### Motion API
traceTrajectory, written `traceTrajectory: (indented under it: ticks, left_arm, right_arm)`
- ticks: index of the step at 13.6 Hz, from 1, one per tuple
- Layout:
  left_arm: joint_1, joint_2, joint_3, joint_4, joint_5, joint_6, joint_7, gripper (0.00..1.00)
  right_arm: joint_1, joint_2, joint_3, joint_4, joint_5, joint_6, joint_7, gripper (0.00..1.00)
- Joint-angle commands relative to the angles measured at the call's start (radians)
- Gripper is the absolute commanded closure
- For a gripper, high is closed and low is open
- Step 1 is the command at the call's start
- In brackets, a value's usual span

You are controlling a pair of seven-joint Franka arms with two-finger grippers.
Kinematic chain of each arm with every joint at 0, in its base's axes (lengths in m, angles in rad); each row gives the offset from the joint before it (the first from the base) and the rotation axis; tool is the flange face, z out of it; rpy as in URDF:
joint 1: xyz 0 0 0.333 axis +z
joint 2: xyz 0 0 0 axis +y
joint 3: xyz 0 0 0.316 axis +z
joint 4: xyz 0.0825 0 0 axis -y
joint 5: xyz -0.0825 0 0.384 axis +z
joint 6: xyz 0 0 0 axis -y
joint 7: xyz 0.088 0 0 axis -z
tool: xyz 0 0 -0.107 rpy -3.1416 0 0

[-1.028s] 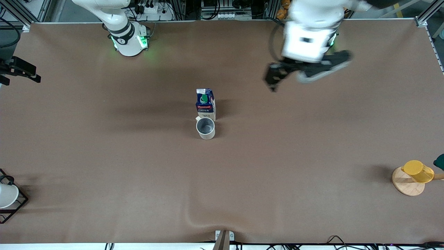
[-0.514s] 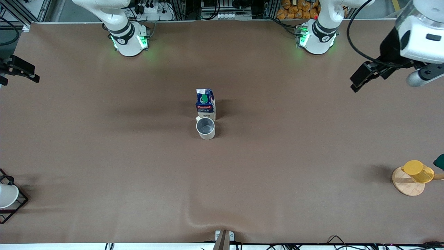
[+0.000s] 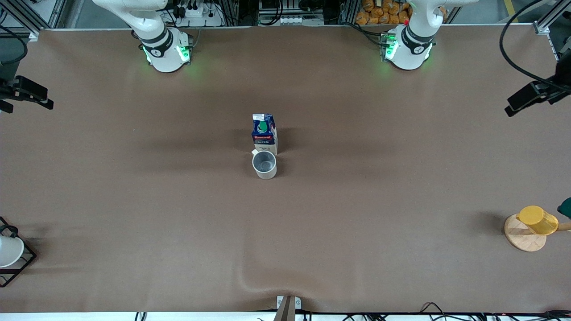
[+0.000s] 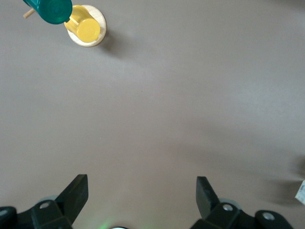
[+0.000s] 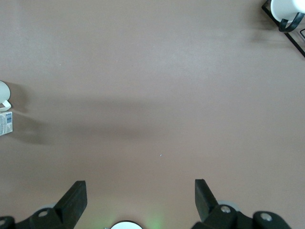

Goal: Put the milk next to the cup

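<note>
The milk (image 3: 264,133), a dark blue and white carton with a green cap, stands upright mid-table. The cup (image 3: 264,164), a light grey mug, stands right beside it, nearer to the front camera, and they almost touch. My left gripper (image 3: 528,99) hangs open over the left arm's end of the table, well away from both; in its wrist view (image 4: 141,186) nothing is between the fingers. My right gripper (image 3: 26,91) waits open over the right arm's end of the table, empty in its wrist view (image 5: 139,188). That view shows slivers of the cup (image 5: 3,91) and the milk (image 5: 5,123).
A yellow cup (image 3: 537,219) lies on a round wooden stand (image 3: 523,238) near the left arm's end, with a teal object (image 3: 565,207) beside it. A white cup (image 3: 8,251) sits in a black wire rack (image 3: 24,263) at the right arm's end. The table cover wrinkles (image 3: 254,278) near the front edge.
My left arm has swung away from over the table's middle out to its own end of the table, gripper still open. Milk, cup and right arm have not moved.
</note>
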Motion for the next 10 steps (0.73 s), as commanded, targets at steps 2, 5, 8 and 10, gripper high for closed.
traceTrajectory:
  ticks: [2,5,8,10]
  left_arm:
    - [0.024,-0.11,-0.025,-0.159,-0.027,0.093,0.079,0.0]
    - [0.011,-0.112,-0.02,-0.142,-0.03,0.09,0.173,0.0]
    - [-0.021,-0.11,-0.022,-0.131,-0.016,0.083,0.173,0.0]
    - [-0.029,-0.113,-0.017,-0.129,-0.025,0.062,0.173,0.0]
  right_arm:
    - [-0.007,0.014,0.006,0.034,-0.003,-0.015,0.001,0.0]
    - [-0.006,0.014,0.006,0.034,-0.003,-0.015,0.001,0.0]
    - [-0.006,0.016,0.006,0.034,-0.003,-0.013,0.002,0.0]
    - [-0.007,0.016,0.006,0.034,-0.003,-0.013,0.004,0.0]
